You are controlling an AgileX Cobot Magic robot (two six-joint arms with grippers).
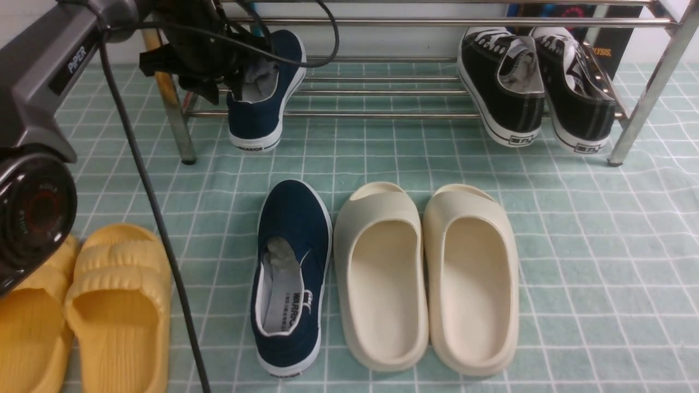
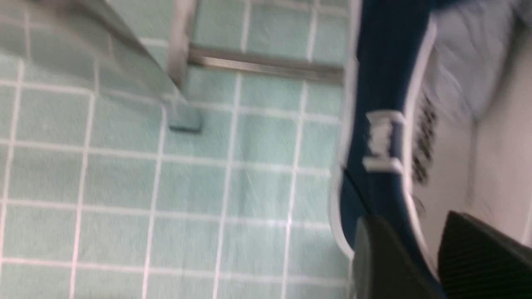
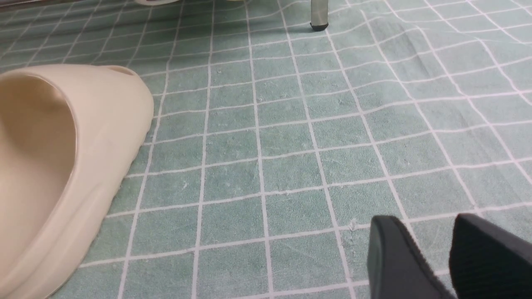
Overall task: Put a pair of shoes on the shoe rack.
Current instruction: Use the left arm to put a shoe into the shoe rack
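Left end effector (image 2: 411, 216) closes on 1 navy slip-on (image 1: 273, 98), heel outward, on the shoe rack's (image 1: 382, 114) lower rails. 2nd slip-on (image 1: 292, 273) lies toe-rackward on the surface (image 1: 600, 245), left of centre; right end effector (image 3: 419, 218) parted, empty.

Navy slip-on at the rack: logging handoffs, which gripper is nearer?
Left. The left gripper closes on the navy slip-on at its collar; the right gripper hangs over the mat beside a cream slide.
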